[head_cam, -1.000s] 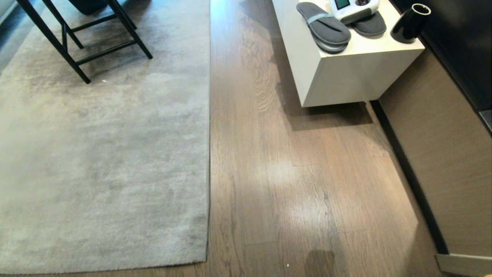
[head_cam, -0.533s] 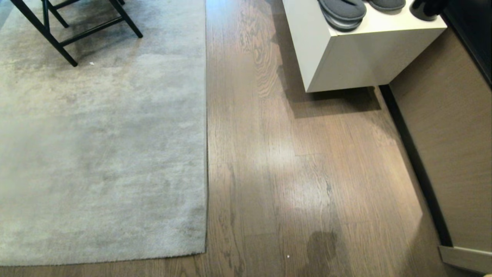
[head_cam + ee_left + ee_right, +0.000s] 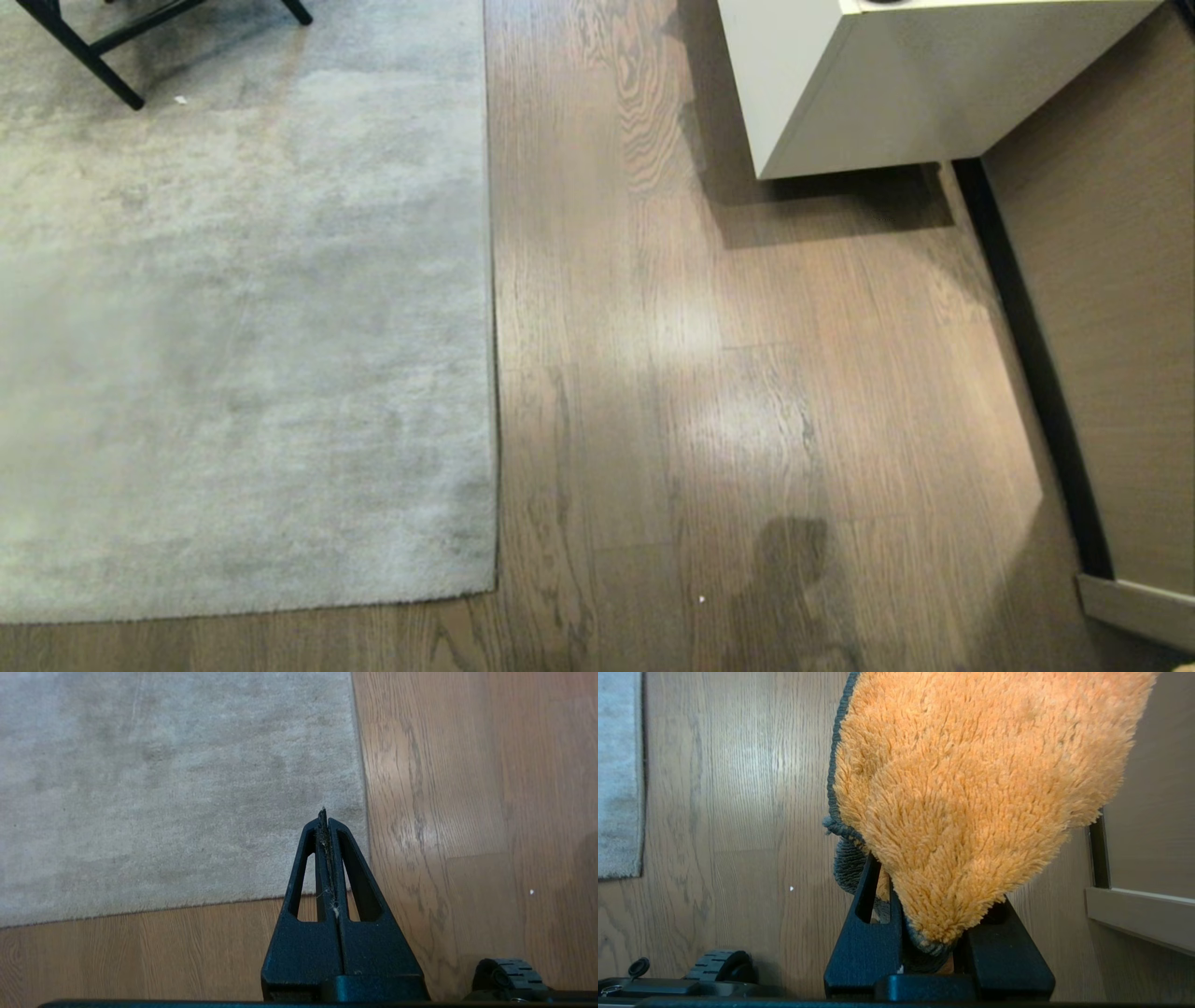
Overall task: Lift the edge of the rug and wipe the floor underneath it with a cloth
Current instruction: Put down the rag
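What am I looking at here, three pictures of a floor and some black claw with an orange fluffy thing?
This is a two-armed robot on wheels. One picture comes from a camera on its head, looking down: a grey rug lies flat on the wooden floor, with its rug edge running straight, and a white cabinet stands by the wall. The other two come from cameras on the wrists. The left gripper is shut and empty, above the rug corner. The right gripper is shut on the cloth, an orange fluffy cloth with a dark grey border, above bare floor. Nothing is wiped yet.
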Controlling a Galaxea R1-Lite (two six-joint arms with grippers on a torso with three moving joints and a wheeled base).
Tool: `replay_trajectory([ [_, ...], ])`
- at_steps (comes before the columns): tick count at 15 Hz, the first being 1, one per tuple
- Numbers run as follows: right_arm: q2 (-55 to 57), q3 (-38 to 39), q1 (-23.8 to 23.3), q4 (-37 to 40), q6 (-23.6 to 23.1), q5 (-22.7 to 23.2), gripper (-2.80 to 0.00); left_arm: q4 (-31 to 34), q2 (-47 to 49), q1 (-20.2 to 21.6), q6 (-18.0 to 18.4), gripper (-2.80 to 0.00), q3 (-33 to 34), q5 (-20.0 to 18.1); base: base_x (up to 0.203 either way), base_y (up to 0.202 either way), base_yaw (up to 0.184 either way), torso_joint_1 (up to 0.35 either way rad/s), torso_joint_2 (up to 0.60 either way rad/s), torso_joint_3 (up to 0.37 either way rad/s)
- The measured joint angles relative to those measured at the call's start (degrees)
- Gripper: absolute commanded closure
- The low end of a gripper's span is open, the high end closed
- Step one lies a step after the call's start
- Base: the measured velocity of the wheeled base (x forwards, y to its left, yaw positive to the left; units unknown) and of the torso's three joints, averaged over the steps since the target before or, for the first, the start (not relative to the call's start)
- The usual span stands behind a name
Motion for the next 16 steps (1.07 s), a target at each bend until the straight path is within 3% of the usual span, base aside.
replay_trajectory([
  [10,0.0,0.0,0.0,0.0,0.0,0.0,0.0,0.0,0.0,0.0,-0.1,0.0,0.0,0.0,0.0,0.0,0.0,0.003,0.0,-0.199],
  [16,0.0,0.0,0.0,0.0,0.0,0.0,0.0,0.0,0.0,0.0,0.0,0.0,0.0,0.0,0.0,0.0,0.0,0.004,0.0,-0.048],
])
